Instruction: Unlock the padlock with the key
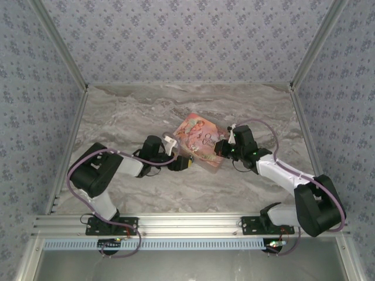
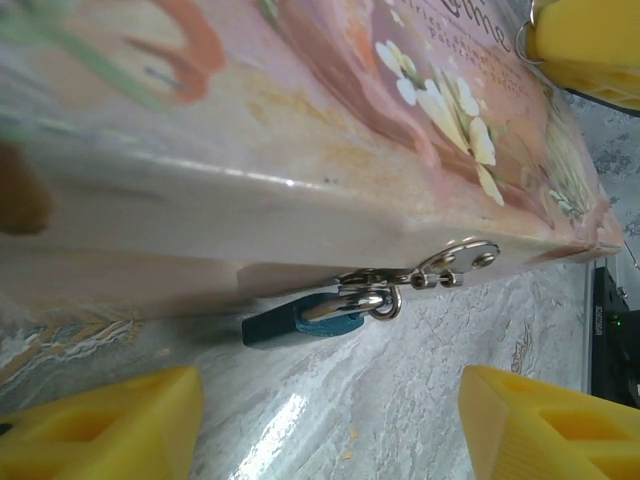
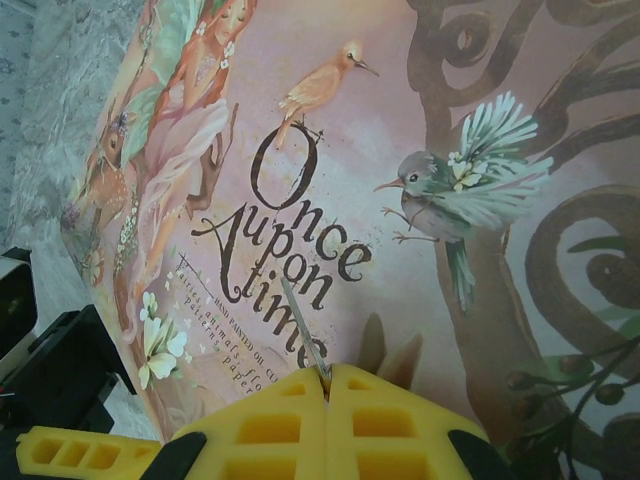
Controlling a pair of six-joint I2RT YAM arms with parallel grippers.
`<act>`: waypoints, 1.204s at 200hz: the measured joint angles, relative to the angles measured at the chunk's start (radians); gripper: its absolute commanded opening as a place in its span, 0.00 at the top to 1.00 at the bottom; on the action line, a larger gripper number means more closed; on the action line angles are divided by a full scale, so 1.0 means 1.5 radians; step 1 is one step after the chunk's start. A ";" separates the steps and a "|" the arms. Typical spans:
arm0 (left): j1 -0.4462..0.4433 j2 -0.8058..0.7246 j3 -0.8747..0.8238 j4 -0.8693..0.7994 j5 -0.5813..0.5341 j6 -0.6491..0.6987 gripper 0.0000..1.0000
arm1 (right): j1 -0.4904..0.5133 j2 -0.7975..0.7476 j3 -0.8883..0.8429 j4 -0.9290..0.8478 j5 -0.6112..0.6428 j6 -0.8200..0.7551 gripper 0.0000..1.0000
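from above you get the layout: the book lies flat on the bench, with the left claw at its near-left edge and the right claw over its right side. your left wrist camera brings in the small detail. the padlock hangs right against the book's edge, and its shackle is hooked through a silver hasp on the book. the left claw's fingers stand wide apart on either side of it and hold nothing. your right wrist camera looks down on the cover and shows you the key. the right claw is pressed together on it, and the thin blade pokes out over the "once upon a time" lettering.
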 measured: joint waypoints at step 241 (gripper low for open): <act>-0.069 0.043 0.066 0.001 -0.074 -0.039 0.62 | 0.000 0.001 0.001 0.001 0.003 0.000 1.00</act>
